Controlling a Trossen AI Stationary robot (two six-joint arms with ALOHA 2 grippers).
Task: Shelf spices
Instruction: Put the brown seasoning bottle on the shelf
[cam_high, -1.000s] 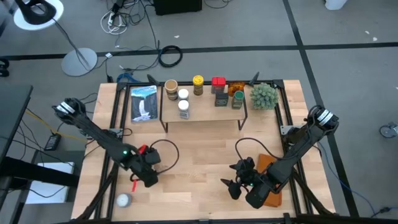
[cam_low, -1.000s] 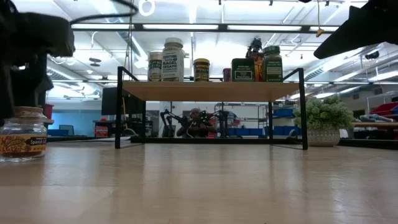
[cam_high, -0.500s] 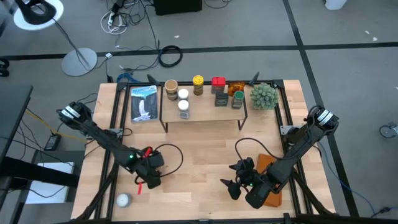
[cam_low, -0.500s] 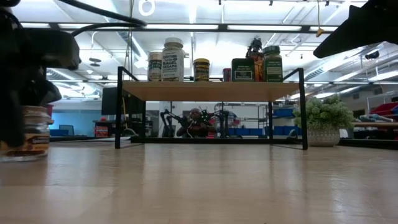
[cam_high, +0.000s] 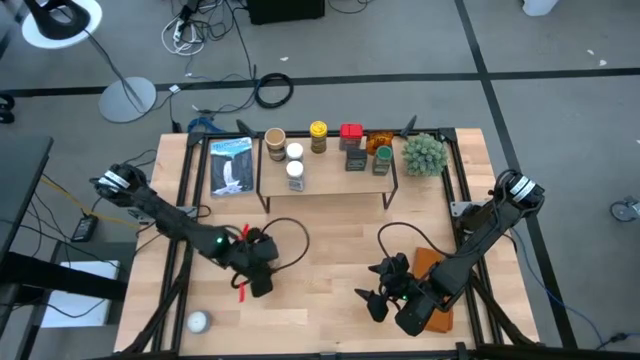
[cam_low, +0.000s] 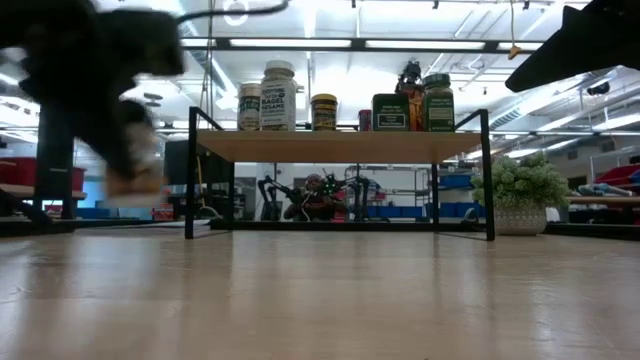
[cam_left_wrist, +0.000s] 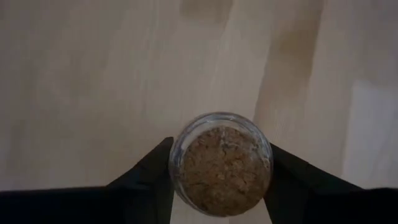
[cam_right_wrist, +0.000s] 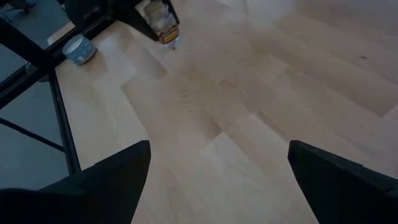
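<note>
We see our left tool (cam_left_wrist: 221, 180) clamping a small glass jar of brown spice (cam_left_wrist: 219, 163) above the pale wooden desk (cam_high: 320, 250) | right tool (cam_right_wrist: 217, 186) spread wide, near the desk's front-right.

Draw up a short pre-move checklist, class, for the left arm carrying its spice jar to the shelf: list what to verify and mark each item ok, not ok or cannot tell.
1. Jar held: the left gripper has a finger on each side of the spice jar. Ok.
2. Jar clear of the table: in the low view it hangs above the wood. Ok.
3. Free spot on the shelf: its near strip is bare in the high view. Ok.
4. Right gripper clear of the route: it waits open, low on the right side. Ok.
5. Jar lid closed: cannot tell.
</note>
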